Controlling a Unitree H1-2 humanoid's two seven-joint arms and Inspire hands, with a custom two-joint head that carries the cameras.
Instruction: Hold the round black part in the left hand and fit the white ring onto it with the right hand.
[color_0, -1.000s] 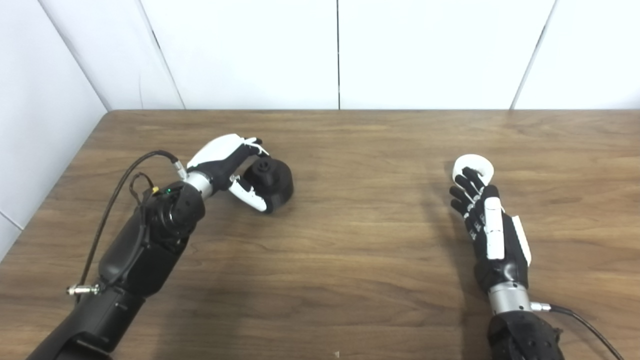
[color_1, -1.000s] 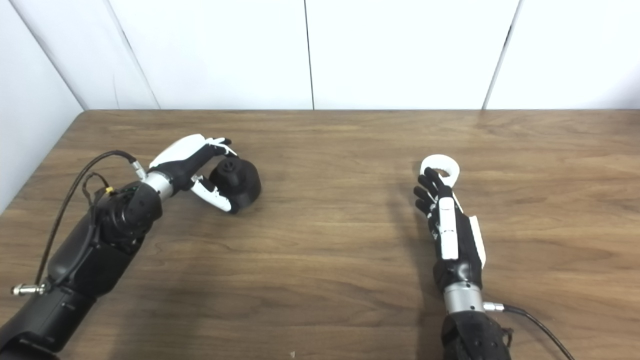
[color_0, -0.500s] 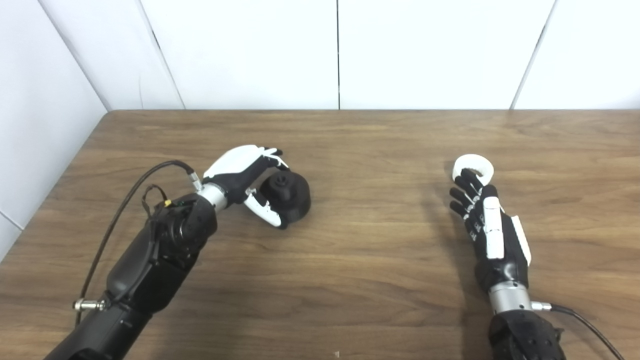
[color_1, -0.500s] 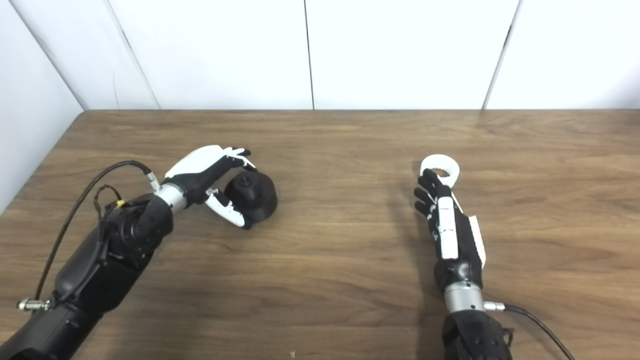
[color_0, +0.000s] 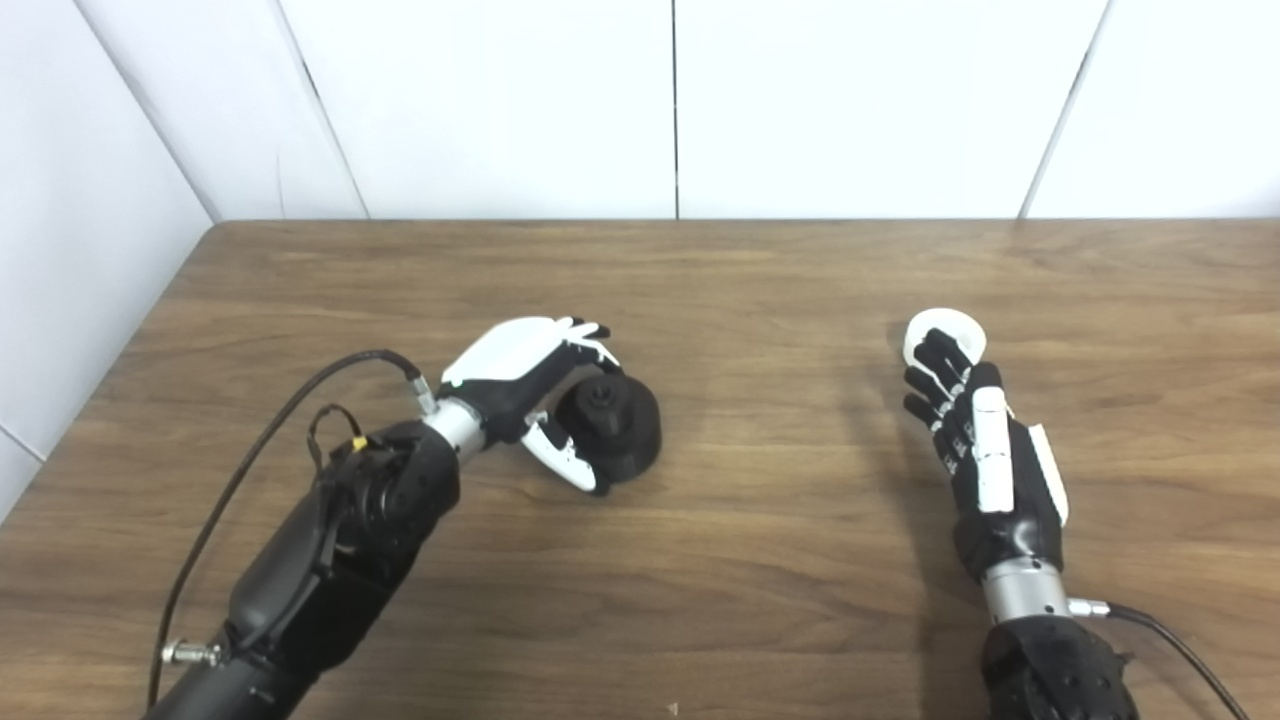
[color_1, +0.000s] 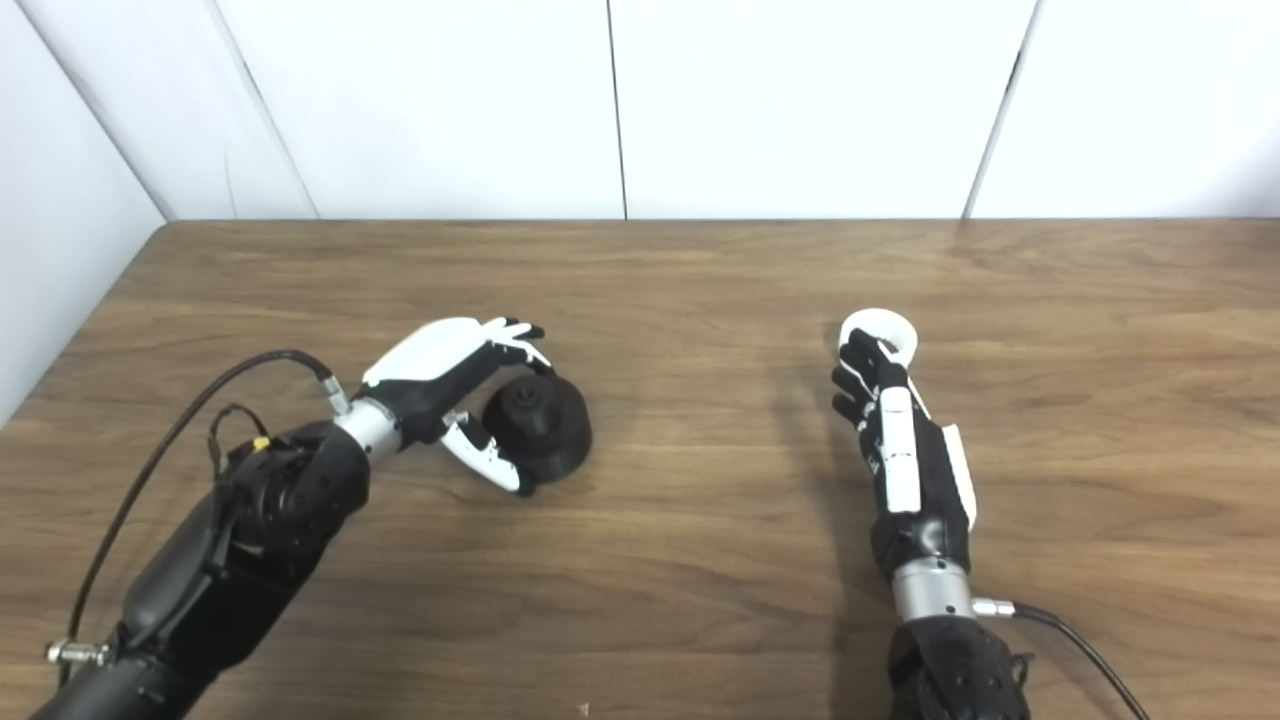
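My hands (color_0: 520, 385) are black and white; the round part (color_0: 612, 428) black, the ring (color_0: 945, 325) white, the table (color_0: 760, 520) brown woodgrain.

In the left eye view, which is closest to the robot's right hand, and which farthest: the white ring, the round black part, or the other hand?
From the right hand:
1. White ring, below its fingertips, right side of the table.
2. Round black part, left of centre.
3. Left hand, wrapped around that part's far-left side, so slightly farther.
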